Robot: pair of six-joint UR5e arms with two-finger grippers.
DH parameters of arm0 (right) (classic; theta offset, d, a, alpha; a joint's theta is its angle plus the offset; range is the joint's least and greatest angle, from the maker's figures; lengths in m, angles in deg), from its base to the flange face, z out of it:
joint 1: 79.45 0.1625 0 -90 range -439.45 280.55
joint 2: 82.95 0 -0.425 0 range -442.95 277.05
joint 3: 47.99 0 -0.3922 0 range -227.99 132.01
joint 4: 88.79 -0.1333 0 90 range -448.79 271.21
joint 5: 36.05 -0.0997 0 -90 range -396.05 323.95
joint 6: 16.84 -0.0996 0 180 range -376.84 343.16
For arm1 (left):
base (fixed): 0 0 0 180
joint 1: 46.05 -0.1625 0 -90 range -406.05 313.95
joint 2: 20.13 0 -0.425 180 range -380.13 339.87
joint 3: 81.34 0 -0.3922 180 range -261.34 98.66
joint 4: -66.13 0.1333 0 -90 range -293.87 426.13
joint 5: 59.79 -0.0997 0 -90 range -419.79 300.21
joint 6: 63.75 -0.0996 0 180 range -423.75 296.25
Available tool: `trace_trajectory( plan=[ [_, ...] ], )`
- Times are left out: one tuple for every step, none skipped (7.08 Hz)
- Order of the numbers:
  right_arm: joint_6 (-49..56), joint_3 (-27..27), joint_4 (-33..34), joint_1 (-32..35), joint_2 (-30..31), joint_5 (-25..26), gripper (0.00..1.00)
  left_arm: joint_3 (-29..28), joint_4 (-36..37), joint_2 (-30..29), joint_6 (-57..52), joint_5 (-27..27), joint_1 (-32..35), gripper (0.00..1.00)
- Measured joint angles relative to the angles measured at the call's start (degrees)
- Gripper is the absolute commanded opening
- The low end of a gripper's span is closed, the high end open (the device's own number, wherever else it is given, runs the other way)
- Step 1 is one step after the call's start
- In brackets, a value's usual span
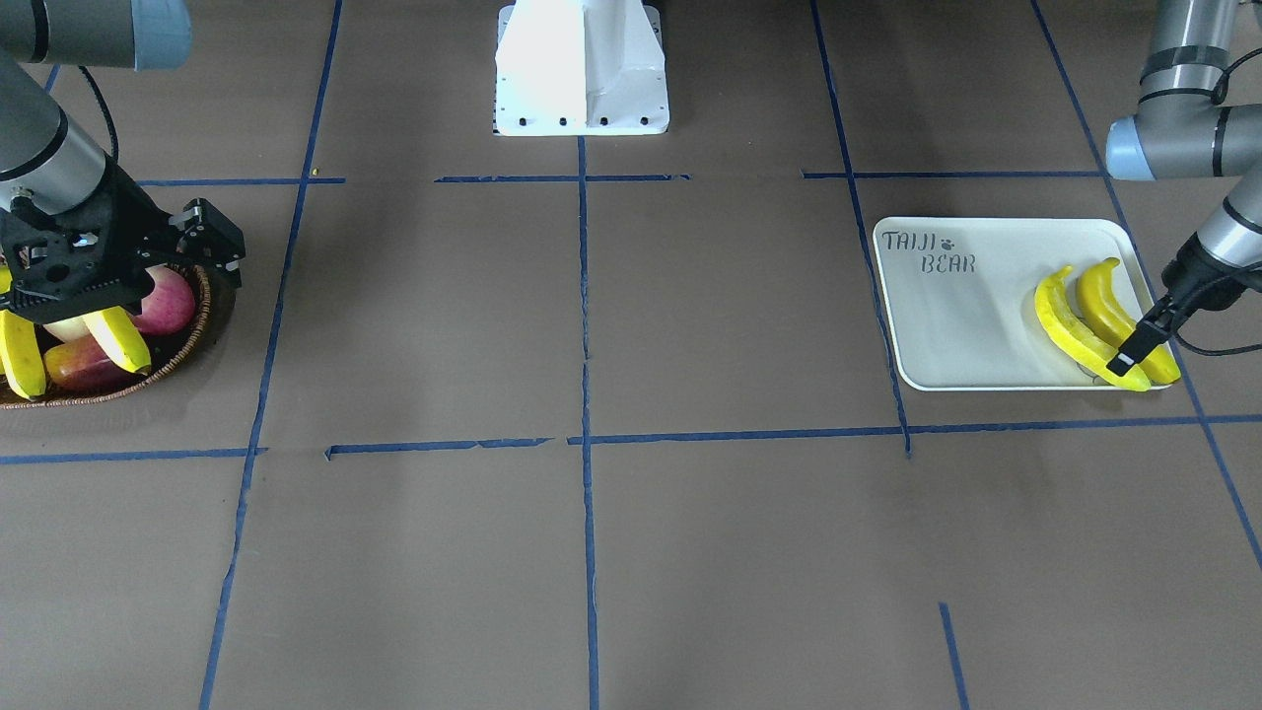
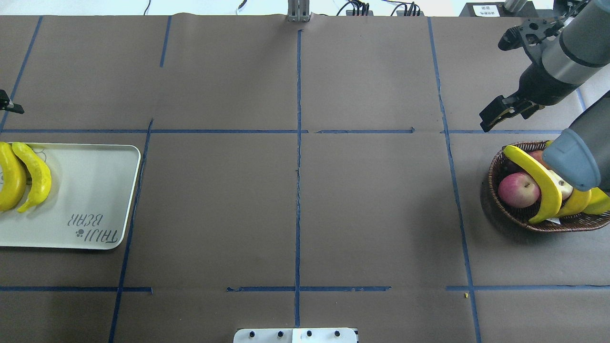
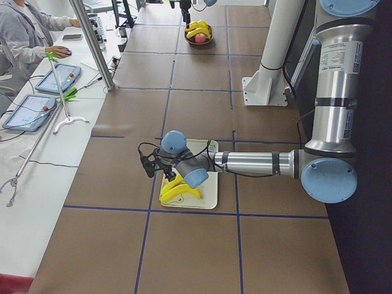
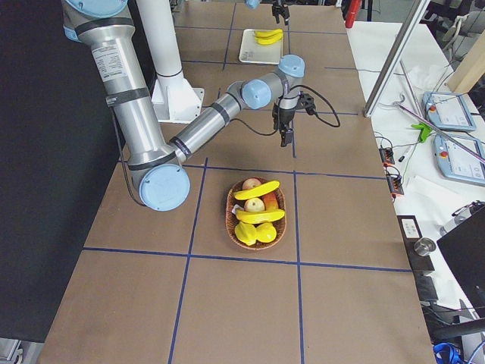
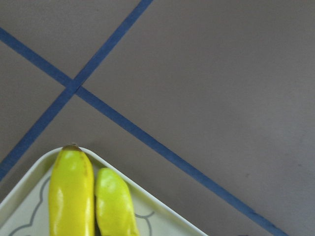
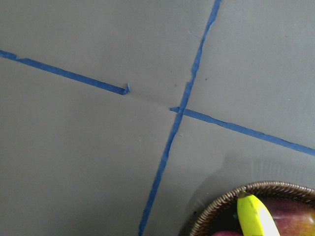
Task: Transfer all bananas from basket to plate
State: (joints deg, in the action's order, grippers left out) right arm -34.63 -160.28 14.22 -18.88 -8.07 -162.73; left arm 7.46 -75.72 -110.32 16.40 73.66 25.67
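Right gripper [image 2: 510, 110] hangs above the bare brown surface [image 2: 371, 205], just past the far rim of the basket [image 2: 512, 216], on the side away from the robot. Its fingers stand apart with nothing between them.

The wicker basket sits near the right end of the surface. In it, a top banana [image 2: 533, 183] lies slanted across red-pink apples [image 2: 518, 189], one end raised at the far rim. A second banana [image 2: 575, 204] is partly hidden under the arm's blue joint, beside a stubbier yellow fruit [image 2: 599, 202].

Left gripper [image 1: 1134, 353] is raised over the far left corner of the plate [image 2: 90, 190], well above the banana ends. It carries nothing that shows, and it is open.

Two placed bananas [image 2: 37, 174] lie side by side along the plate's left short edge. The rest of the plate is bare. The plate sits at the left end of the surface, well apart from the basket.

Likely risks:
- The top banana rests loosely on round apples, so an off-centre grip could roll it over the rim onto the surface.
- Fingers coming down could catch the wicker rim or shove an apple.
- The stubby yellow fruit could be taken by mistake.
- A low sideways move by the left gripper could push the placed bananas over the plate's low edge
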Motion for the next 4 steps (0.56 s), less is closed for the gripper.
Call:
trace_trajectory(
  plan=[
    [5.73,-0.01,-0.17,1.97,3.1,0.2,1.0,2.82,-0.1,-0.06,0.01,0.86,0.49,1.0],
    [10.75,-0.08,-0.64,3.92,6.45,0.24,0.99,4.57,-0.17,-0.07,-0.04,1.23,0.56,1.0],
    [13.46,-0.17,-2.04,5.12,9.76,0.18,0.99,5.49,-0.23,-0.1,-0.05,1.49,0.45,1.0],
    [12.61,-0.4,-4.96,5.57,12.73,0.11,0.99,5.98,-0.25,-0.14,0.02,1.61,0.34,1.0]
  ],
)
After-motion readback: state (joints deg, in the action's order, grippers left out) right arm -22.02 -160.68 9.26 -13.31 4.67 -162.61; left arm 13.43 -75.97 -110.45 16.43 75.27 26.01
